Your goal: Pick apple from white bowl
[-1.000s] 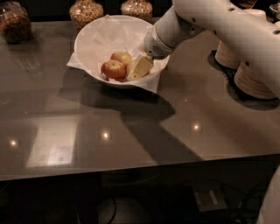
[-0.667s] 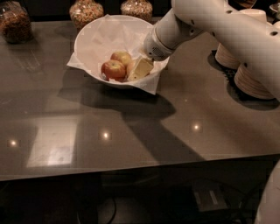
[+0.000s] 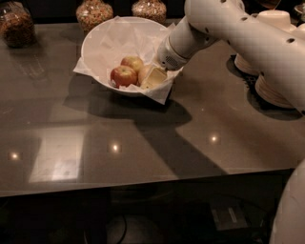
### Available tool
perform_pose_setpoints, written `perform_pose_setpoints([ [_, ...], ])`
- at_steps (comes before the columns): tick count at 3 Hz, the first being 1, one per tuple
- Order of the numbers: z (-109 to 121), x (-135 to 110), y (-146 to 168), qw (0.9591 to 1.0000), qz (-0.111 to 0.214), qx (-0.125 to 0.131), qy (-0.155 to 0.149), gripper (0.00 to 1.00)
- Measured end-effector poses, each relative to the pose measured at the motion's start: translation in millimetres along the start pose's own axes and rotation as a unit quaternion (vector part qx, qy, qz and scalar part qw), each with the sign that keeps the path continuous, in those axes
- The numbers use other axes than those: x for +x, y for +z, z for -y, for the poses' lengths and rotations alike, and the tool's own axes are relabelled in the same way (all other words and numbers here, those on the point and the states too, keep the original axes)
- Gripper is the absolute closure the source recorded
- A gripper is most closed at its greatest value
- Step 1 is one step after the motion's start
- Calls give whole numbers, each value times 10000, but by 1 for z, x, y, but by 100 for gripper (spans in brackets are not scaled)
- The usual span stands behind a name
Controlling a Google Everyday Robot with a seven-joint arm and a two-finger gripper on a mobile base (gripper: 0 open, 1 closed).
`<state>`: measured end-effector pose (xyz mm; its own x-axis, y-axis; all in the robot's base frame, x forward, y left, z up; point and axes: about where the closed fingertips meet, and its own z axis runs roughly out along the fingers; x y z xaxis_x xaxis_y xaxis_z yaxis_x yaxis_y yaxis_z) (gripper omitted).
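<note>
The white bowl [image 3: 93, 45] with its crumpled paper lining stands at the back of the dark table and holds three apples. The bright red apple [image 3: 123, 76] is at the front left, and the yellow apple with a red blush [image 3: 133, 62] is behind it. The pale tan-pinkish apple [image 3: 144, 73] lies to the right, partly hidden by my gripper. My gripper [image 3: 151, 78] reaches down into the bowl from the right and sits against the right side of this apple.
Glass jars of snacks [image 3: 94, 13] [image 3: 16, 24] stand behind the bowl along the back edge. Stacks of beige paper bowls [image 3: 272, 88] stand at the right, under my white arm [image 3: 238, 33]. The dark table [image 3: 143, 143] stretches toward me.
</note>
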<state>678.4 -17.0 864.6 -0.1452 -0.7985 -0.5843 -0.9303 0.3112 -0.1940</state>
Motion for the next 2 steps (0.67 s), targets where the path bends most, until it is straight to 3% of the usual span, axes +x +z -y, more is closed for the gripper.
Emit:
perform_pose_setpoints([
  [1, 0, 2, 3, 10000, -14, -10, 27, 27],
  [2, 0, 2, 5, 10000, 12, 1, 52, 46],
])
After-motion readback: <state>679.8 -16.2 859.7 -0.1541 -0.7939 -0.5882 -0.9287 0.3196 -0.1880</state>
